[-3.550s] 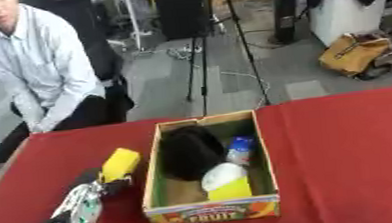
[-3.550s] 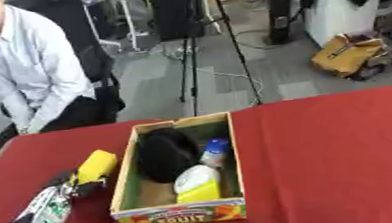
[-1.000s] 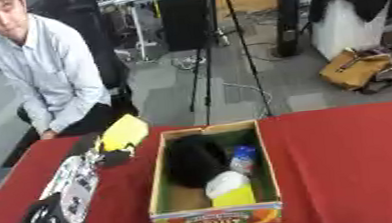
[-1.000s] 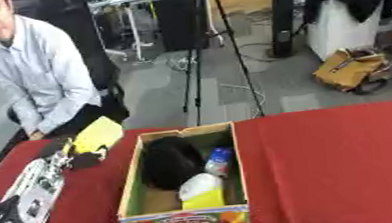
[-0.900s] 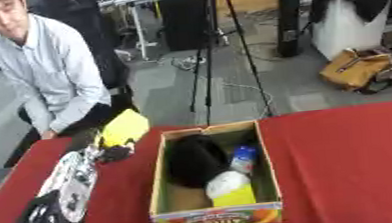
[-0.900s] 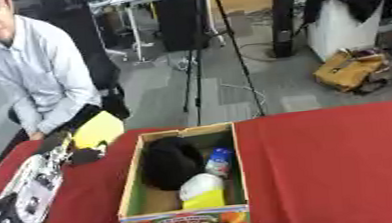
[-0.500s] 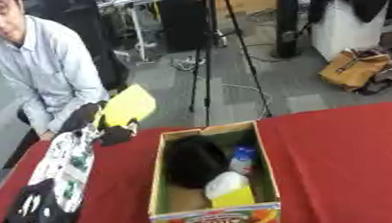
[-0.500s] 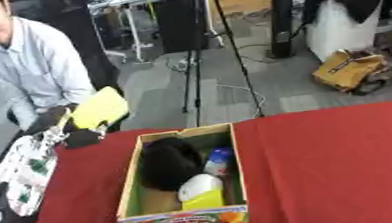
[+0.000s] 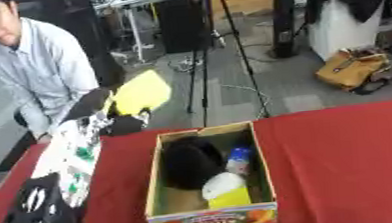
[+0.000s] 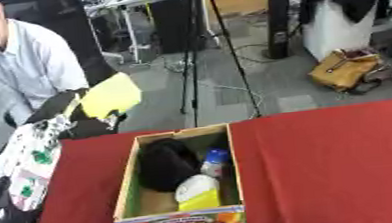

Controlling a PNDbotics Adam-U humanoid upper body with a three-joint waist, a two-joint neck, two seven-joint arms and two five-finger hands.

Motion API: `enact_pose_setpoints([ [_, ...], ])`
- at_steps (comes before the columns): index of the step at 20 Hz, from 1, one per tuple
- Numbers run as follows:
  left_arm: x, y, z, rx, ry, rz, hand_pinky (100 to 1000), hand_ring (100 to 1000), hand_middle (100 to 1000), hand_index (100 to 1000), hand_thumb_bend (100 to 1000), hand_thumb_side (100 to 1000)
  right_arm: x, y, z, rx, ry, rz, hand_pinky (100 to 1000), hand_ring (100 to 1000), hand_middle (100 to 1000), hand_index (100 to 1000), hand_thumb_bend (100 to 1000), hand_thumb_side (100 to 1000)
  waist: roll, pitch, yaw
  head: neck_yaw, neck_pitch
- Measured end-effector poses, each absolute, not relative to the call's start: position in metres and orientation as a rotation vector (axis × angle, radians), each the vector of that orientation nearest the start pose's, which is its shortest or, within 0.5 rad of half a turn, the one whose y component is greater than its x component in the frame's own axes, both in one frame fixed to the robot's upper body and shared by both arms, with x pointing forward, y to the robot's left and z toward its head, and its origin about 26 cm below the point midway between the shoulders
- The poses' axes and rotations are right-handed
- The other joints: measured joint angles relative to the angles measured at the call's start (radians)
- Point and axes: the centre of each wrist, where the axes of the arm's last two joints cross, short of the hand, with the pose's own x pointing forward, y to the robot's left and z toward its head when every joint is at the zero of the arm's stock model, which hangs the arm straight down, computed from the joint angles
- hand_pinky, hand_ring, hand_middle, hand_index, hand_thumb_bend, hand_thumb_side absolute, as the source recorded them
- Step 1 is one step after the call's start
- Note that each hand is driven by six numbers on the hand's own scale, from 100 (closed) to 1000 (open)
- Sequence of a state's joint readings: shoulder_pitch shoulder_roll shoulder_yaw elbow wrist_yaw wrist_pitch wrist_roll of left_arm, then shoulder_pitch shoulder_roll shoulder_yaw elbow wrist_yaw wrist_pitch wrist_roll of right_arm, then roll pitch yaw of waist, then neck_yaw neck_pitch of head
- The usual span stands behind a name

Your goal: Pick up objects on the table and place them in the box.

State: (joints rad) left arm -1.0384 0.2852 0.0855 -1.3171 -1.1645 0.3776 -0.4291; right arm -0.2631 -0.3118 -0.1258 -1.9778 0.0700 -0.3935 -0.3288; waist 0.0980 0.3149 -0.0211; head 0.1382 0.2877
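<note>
One cardboard box (image 9: 212, 220), open-topped, with a fruit-print front panel reading "FRUIT". It sits on the red table (image 9: 344, 162), long axis running from near edge to far edge.

Inside the box we count four things:
- one black rounded object (image 9: 190, 161), filling the far left part;
- one small white bottle with a blue cap (image 9: 238, 159), against the right wall, cap toward the far end;
- one white rounded object (image 9: 223, 184), just nearer than the bottle;
- one yellow block (image 9: 231, 198), at the near right, touching the white object.

One yellow flat object (image 9: 142, 91), pale and roughly rectangular with soft corners. It is held in the air above the table's far left edge, beyond and to the left of the box and clear of it. Its broad face is turned toward us, and its long axis tilts from lower left to upper right.

One left hand (image 9: 103, 113), black, raised at the end of an arm with a white, green-marked cover. Its dark fingers are curled round the lower left edge of the yellow object and grip it.

We do not see the right hand in either view.

One person in a light shirt (image 9: 43, 75) sits beyond the table at far left, touching nothing on it.
</note>
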Motion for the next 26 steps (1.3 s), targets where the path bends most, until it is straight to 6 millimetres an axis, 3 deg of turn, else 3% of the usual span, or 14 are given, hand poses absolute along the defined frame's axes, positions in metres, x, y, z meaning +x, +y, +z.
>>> enact_pose_setpoints([
  [10, 0.442, 0.194, 0.314, 1.115, -1.52, -0.888, 957, 827, 643, 564, 100, 570, 0.298, -0.293, 0.194, 0.554, 3.532, 0.057, 972, 898, 708, 744, 100, 1000, 0.007, -0.003, -0.014, 0.001, 0.0],
  [26, 0.464, 0.175, 0.264, 1.008, -1.412, -0.932, 959, 826, 635, 566, 100, 603, 0.298, -0.292, 0.194, 0.55, 3.53, 0.061, 975, 899, 707, 744, 100, 1000, 0.01, -0.003, -0.042, 0.001, -0.002],
])
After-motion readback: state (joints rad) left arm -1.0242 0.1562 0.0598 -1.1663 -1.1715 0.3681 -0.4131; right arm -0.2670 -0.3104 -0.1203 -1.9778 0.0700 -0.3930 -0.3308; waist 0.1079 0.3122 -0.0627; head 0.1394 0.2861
